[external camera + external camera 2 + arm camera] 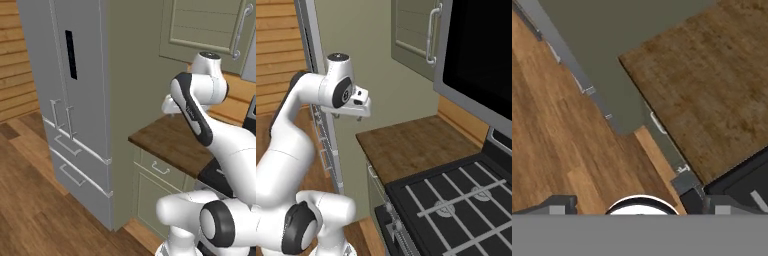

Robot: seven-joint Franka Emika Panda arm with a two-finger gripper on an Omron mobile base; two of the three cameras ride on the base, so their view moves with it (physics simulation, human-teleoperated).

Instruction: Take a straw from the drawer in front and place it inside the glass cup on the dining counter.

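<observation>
here, nearest the base, the arm (210,140) rises and bends forward over a brown wood bench (172,142). the gripper (351,116) hangs above the bench's near-left corner, apart from the wood; in the hand view its fingers (559,204) stand wide apart at the bottom corners with nothing between them. under the bench top sits the drawer (161,169), sage green with a small silver handle, shut, with a cabinet door just below it. the hand view looks down on the same bench (712,90), the drawer's handle (657,123) at its edge, and the wood floor (557,145) beside it. to the right of the bench lies a black stove (456,205) with pale grates. left of the bench stands a tall olive panel, then a grey fridge (65,100) with bar handles and two lower drawers. further back, a green wall cabinet (210,25) hangs above the bench, and a dark microwave (481,50) hangs above the stove.
</observation>
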